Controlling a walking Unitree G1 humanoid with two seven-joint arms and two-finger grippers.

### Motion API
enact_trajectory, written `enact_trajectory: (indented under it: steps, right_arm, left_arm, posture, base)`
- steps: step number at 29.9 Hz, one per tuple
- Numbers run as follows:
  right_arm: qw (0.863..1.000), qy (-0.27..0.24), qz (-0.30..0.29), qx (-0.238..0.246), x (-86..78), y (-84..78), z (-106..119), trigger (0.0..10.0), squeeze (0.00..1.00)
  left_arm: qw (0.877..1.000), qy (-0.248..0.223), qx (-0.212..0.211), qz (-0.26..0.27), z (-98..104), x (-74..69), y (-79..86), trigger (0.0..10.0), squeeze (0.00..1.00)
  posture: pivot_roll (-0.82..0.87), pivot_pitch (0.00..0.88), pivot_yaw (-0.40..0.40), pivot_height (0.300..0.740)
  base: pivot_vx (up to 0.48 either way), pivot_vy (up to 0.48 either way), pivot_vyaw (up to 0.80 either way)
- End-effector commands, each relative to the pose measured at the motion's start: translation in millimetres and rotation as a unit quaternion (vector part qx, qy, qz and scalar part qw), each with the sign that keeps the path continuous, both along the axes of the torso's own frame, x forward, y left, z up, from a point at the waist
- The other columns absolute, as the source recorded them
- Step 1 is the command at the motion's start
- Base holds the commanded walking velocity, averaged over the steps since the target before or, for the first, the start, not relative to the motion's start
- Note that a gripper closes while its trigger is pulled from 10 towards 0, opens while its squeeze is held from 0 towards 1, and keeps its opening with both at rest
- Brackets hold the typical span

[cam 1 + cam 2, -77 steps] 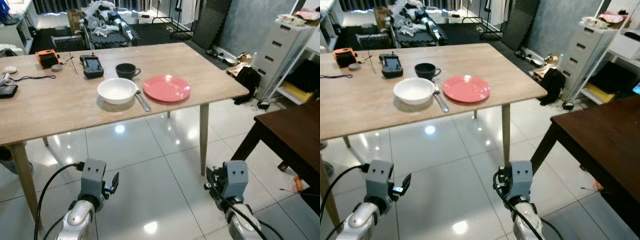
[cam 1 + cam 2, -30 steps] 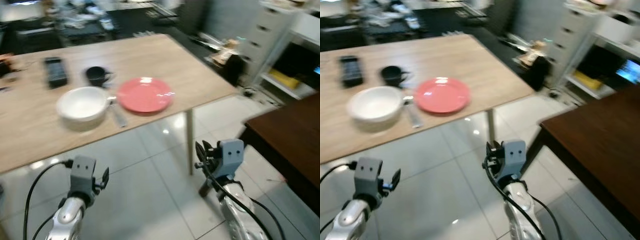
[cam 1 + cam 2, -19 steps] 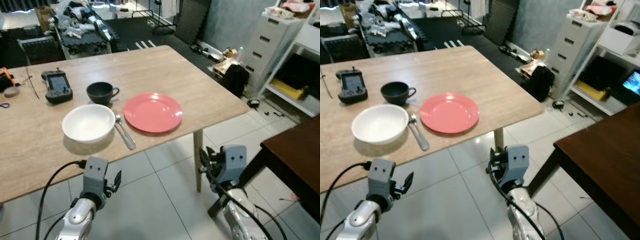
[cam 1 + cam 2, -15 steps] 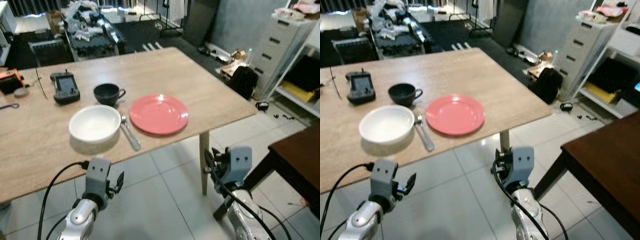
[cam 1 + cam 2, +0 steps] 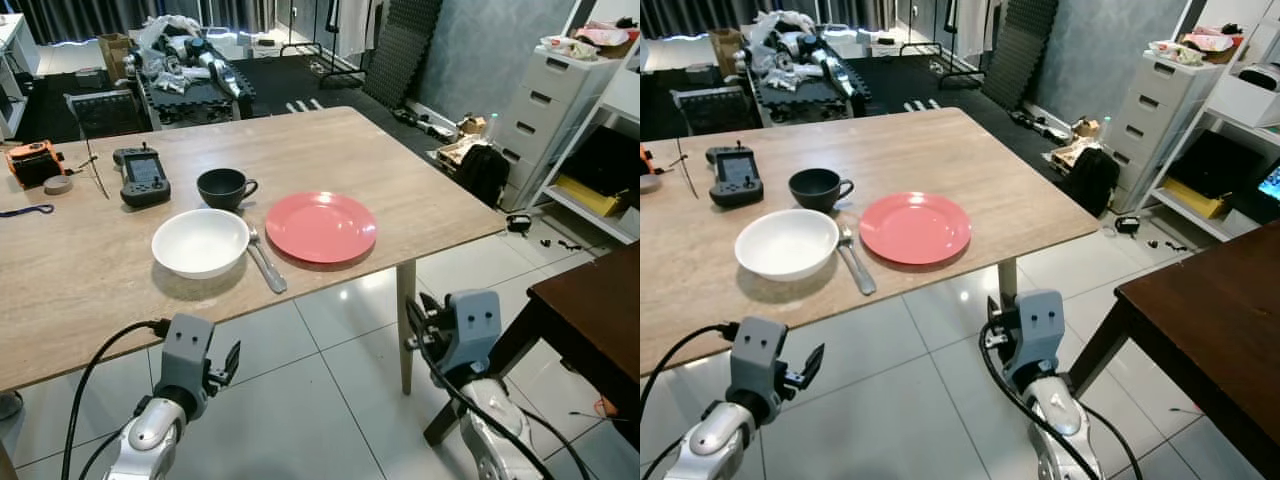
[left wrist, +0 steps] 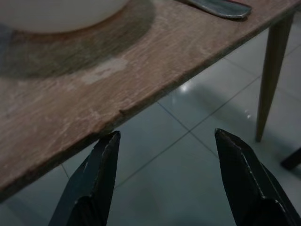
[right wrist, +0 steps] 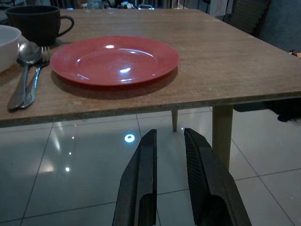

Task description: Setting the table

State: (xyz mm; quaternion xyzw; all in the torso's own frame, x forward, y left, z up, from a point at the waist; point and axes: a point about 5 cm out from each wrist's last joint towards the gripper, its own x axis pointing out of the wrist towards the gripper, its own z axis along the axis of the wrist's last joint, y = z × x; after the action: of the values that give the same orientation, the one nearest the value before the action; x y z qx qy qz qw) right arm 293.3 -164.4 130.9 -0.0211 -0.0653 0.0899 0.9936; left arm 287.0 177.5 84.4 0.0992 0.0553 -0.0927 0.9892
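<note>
Light wooden table [image 5: 420, 190] ahead, over glossy white floor tiles [image 5: 330, 400]. Along the near edge of the tabletop, toward its right corner: white bowl [image 5: 200, 242], then spoon and fork [image 7: 26, 75] lying side by side just right of the bowl, then red plate [image 5: 321, 227] just right of the cutlery, empty and flat. Black cup [image 5: 223, 186] just behind bowl and cutlery, handle toward the plate. Farther back toward the left edge, a black handheld controller [image 5: 143, 174], an orange device [image 5: 33, 162] and what looks like a roll of tape [image 5: 58, 184], too small to be sure. Left gripper [image 6: 164, 141] low in front of the table's near edge, below tabletop height, fingers spread wide with nothing between them, bowl's lower side on the tabletop just back from the edge in the wrist view. Right gripper [image 7: 169, 136] low before the table's near right corner, facing the plate, fingers close together with only a narrow slit between, empty. Dark wooden table [image 5: 600, 290] at the right, grey drawer unit [image 5: 545, 110] beyond it
</note>
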Motion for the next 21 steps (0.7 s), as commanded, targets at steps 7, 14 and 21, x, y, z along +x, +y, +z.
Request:
enact_trajectory:
  steps: [7,14,21]
  right_arm:
    - [1.0,-0.004,-0.002,-0.019,-7.3,-11.2,2.9,10.0,0.0]
    - [1.0,0.003,0.003,-0.026,-12.2,-11.5,-2.0,10.0,0.0]
    - [1.0,0.003,0.01,-0.017,-11.3,-4.7,-1.6,10.0,0.0]
  left_arm:
    - [0.987,-0.068,0.09,-0.118,20.7,-8.2,-18.8,10.0,0.0]
    - [0.986,-0.071,0.065,-0.135,27.6,-20.6,-22.3,10.0,0.0]
    - [0.985,-0.125,0.096,-0.07,59.9,-20.6,19.0,10.0,0.0]
  posture:
    - [0.0,0.096,0.027,0.74]
    - [0.0,0.102,0.029,0.74]
    - [0.02,0.106,0.023,0.74]
  base:
    - [0.0,0.0,0.0]
    - [0.0,0.0,0.0]
    - [0.0,0.0,0.0]
